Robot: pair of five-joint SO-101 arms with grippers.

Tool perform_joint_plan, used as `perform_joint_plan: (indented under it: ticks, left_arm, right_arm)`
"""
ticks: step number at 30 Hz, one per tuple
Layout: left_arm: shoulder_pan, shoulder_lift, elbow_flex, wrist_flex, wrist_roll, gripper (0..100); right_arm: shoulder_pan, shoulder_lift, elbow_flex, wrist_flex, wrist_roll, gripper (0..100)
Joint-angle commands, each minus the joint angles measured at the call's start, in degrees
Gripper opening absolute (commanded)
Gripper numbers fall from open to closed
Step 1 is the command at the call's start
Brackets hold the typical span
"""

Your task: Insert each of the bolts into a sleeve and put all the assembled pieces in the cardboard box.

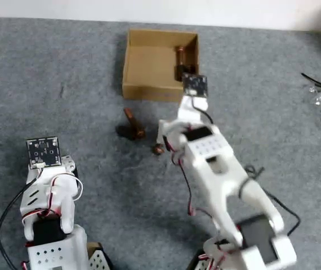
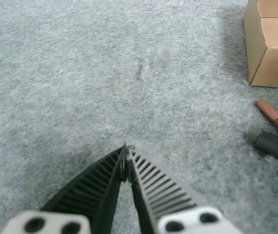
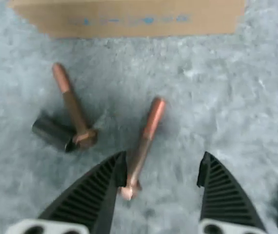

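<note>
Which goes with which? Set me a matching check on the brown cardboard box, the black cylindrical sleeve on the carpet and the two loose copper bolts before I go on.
Things:
1. brown cardboard box
2. black cylindrical sleeve
3. copper bolt next to that sleeve
4. second loose copper bolt

States:
A. lies at the open jaws of the right arm, close to one finger
B. head against the sleeve's end, shank outside it
C. already holds one bolt-and-sleeve piece
D. lies on the grey carpet with no bolt in it

Pairs: 1-C, 2-D, 3-B, 4-A
</note>
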Motion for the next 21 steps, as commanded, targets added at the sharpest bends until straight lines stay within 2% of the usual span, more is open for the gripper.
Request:
perform_joint_plan:
  ticks: [1, 6, 10, 16, 18, 21]
  left_arm:
    - [-0.13, -0.66, -0.31, -1.14, -0.26, 1]
    - [-0.13, -0.66, -0.31, -1.14, -0.26, 1]
    - [-0.13, -0.66, -0.31, -1.14, -0.26, 1]
    - [-0.13, -0.66, -0.31, -1.14, -0.26, 1]
    - [-0.13, -0.66, -0.31, -1.14, -0.26, 1]
    - [-0.13, -0.66, -0.31, -1.14, -0.26, 1]
  right_arm:
    - [-1.27, 9.8, -9.36, 0.4, -0.88, 21.3]
    - [-4.79, 19.21, -15.43, 4.53, -5.8, 21.3]
    - [-8.4, 21.05, -16.75, 7.25, -6.68, 21.3]
    - [-7.34, 21.23, -16.48, 7.25, -6.77, 21.1]
    - [-7.08, 21.32, -15.96, 7.43, -6.77, 17.3]
    - [-6.73, 21.23, -14.46, 7.25, -6.77, 6.3]
